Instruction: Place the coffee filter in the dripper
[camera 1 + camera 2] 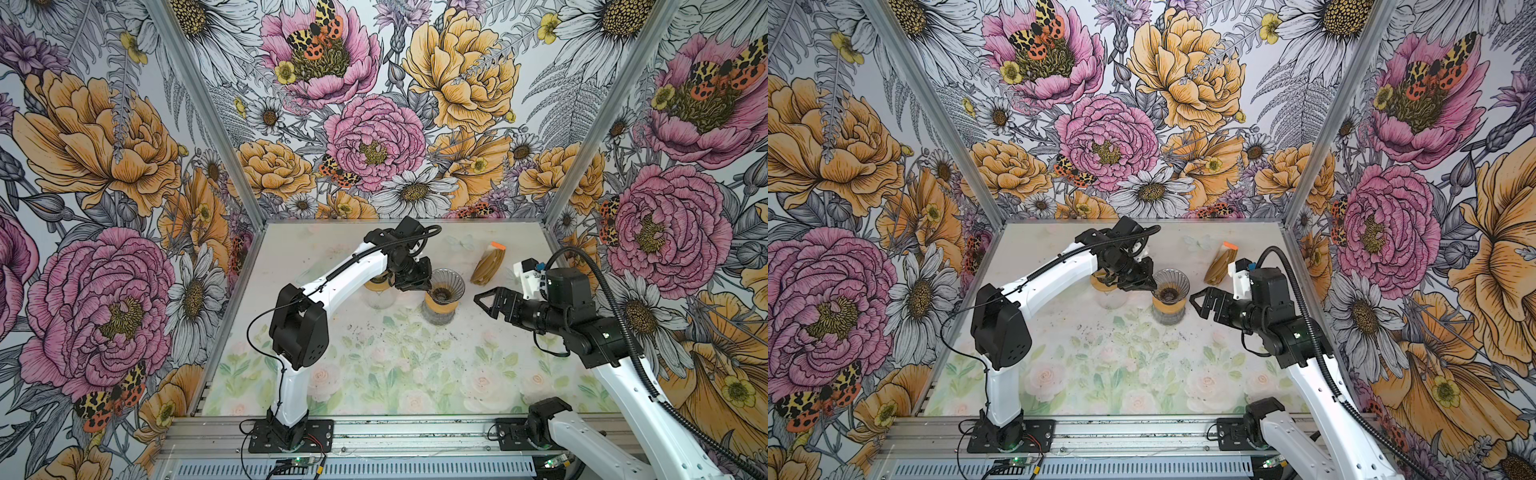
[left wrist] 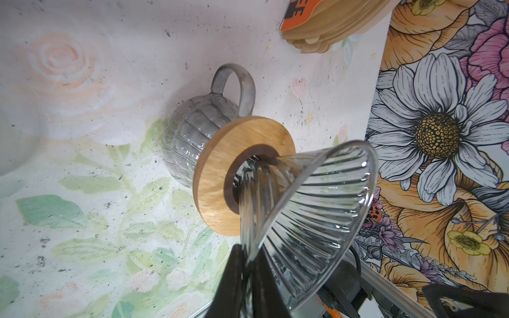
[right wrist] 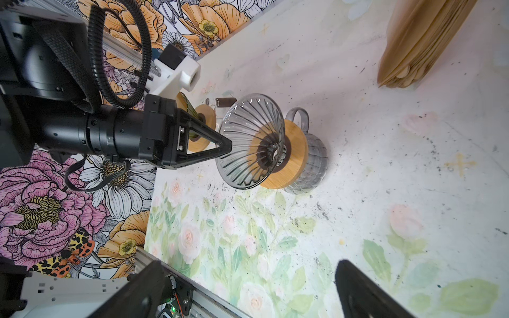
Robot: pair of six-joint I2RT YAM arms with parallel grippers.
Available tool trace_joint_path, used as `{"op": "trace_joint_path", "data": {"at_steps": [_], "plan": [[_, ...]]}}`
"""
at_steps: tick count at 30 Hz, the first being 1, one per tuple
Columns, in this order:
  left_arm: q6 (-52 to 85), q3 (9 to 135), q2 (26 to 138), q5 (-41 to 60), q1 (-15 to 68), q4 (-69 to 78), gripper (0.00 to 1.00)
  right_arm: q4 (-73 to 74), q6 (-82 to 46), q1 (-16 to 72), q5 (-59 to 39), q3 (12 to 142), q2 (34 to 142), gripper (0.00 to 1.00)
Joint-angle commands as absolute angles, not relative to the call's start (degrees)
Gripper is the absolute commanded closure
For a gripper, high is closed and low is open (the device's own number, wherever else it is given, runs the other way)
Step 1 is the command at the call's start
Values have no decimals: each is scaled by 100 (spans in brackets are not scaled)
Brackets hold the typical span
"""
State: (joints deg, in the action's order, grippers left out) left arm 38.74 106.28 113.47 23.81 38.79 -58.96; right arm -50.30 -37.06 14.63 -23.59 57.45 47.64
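Left wrist view: the left tool (image 2: 248, 278) is pressed together on the rim of the glass dripper (image 2: 316, 209), with one finger outside the ribbed wall and one inside it. The neck of the dripper sits in a round wooden collar (image 2: 220, 176). The collar rests on a ribbed glass server (image 2: 190, 137), which stands on the counter (image 2: 82, 192) with its handle (image 2: 234, 85) turned away from the tool. The inner ribs of the dripper are bare glass. In both top views the dripper (image 1: 446, 284) (image 1: 1170, 284) stands near the middle of the counter, toward the back, and the left tool (image 1: 422, 284) meets it from the left side. The right tool (image 1: 482, 303) hovers just beside the dripper on the right, apart from it, with its fingers spread wide and nothing between them. In the right wrist view, two dark fingers (image 3: 363, 291) of this tool show at the frame edge. The coffee filters (image 1: 488, 266) lie as a brown paper stack with an orange label at the back right of the counter, behind the right tool and well apart from the dripper. Neither tool touches the stack. A second glass vessel (image 1: 378, 293) with a wooden collar stands behind the left arm, partly hidden by it.
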Motion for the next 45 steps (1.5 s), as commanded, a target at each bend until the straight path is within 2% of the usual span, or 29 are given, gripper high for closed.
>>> {"op": "trace_joint_path", "data": {"at_steps": [1, 23, 31, 36, 45], "plan": [[3740, 10658, 11381, 2296, 3909, -5826, 90, -4939, -3744, 1438, -2252, 5718, 4709, 1], [3788, 10459, 11318, 2143, 3920, -5827, 85, -4935, -3696, 1440, -2256, 5749, 4807, 1], [3773, 10696, 11213, 2291, 3880, -5827, 64, -4930, -3661, 1427, -2131, 5849, 4905, 1], [3740, 10875, 11105, 2266, 3881, -5825, 61, -4894, -3732, 1424, -1919, 5964, 4981, 1], [3359, 10720, 10173, 1541, 4090, -5692, 51, -4668, -3924, 1299, -1205, 6091, 5040, 1]]}}
